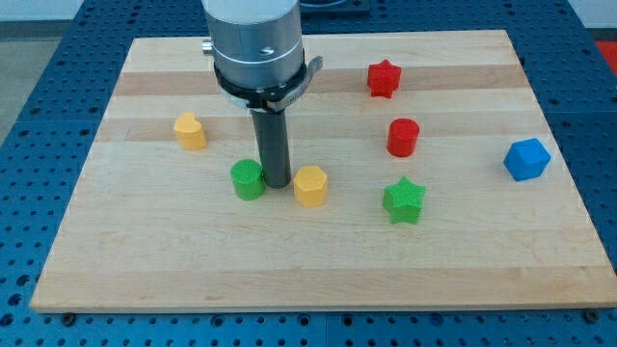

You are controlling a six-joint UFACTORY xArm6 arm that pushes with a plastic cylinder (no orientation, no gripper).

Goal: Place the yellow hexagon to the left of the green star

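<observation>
The yellow hexagon (310, 186) sits on the wooden board (145, 260) a little below the middle. The green star (404, 200) lies to its right, a clear gap between them. My tip (278, 183) stands just left of the yellow hexagon, close to or touching its left side, with a green cylinder (248, 179) right beside it on the other side. The rod rises from there to the arm's grey body at the view's top.
A second yellow block (191, 131) sits at the left. A red cylinder (403, 137) stands above the green star, a red star (383, 78) near the top, and a blue block (526, 159) at the right edge.
</observation>
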